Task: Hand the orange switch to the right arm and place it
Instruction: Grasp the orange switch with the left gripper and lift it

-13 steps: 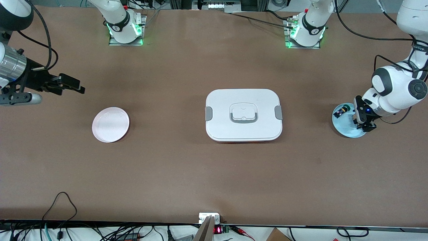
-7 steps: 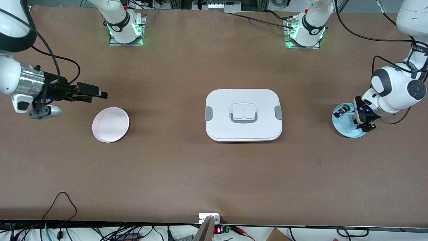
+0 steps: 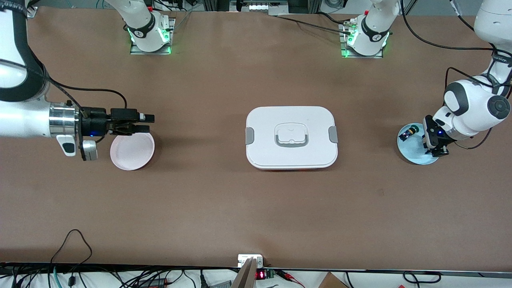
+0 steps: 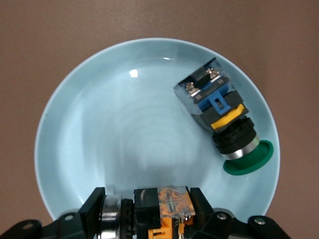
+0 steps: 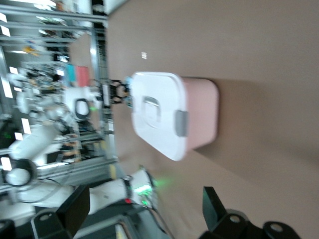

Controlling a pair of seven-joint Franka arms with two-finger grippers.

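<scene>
In the left wrist view my left gripper (image 4: 148, 208) is shut on the orange switch (image 4: 169, 204), holding it by its metal ring and clear orange-banded end, low over the light blue plate (image 4: 94, 124). In the front view the left gripper (image 3: 437, 150) is over that plate (image 3: 414, 154), and the orange switch is hidden by the fingers. My right gripper (image 3: 146, 123) is open and empty over the rim of the pink plate (image 3: 132, 150); its spread fingers (image 5: 76, 209) show in the right wrist view.
A green-capped black switch (image 4: 225, 124) lies on the blue plate beside the left gripper, also in the front view (image 3: 409, 131). A white-lidded box with a handle (image 3: 291, 137) stands mid-table between the plates; the right wrist view (image 5: 169, 117) shows its pink base.
The right arm has swung in from the table's end toward the middle, and its gripper is now over the pink plate's rim. The left gripper has hardly moved.
</scene>
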